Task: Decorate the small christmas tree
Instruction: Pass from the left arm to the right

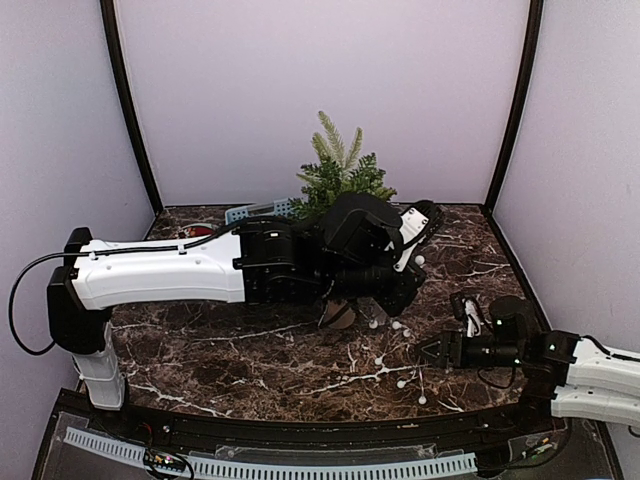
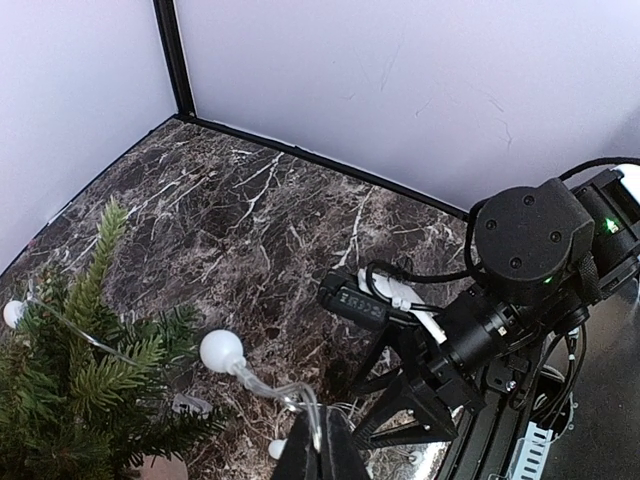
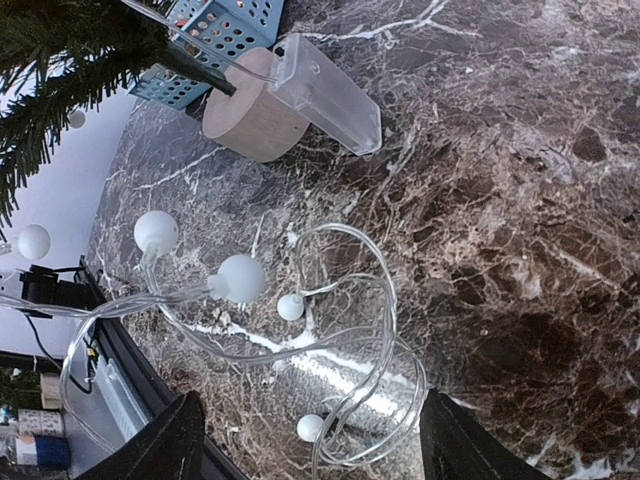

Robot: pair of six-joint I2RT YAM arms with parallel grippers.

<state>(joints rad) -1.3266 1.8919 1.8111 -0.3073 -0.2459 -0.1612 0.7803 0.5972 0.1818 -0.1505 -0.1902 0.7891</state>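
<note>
Overhead, the small christmas tree point(image 1: 340, 175) is standing at the back of the table point(image 1: 200, 350), just in front of a blue basket point(image 1: 255, 211). The left arm point(image 1: 160, 270) is reaching across to it. Most of the light string point(image 1: 400, 383) is lying loose on the marble, near the right gripper point(image 1: 432, 350).

From the left wrist, the left gripper point(image 2: 320, 450) is sitting clamped on the string's clear wire. A run of that wire, with one bulb point(image 2: 12, 313), is crossing the branches, so the draping looks barely begun.

From the right wrist, the right gripper's fingers point(image 3: 180, 440) are standing apart over a coil of wire and bulbs. The battery box point(image 3: 325, 95) is lying against the wooden base point(image 3: 255, 120). By my judgement, most of the string is waiting to go up.
</note>
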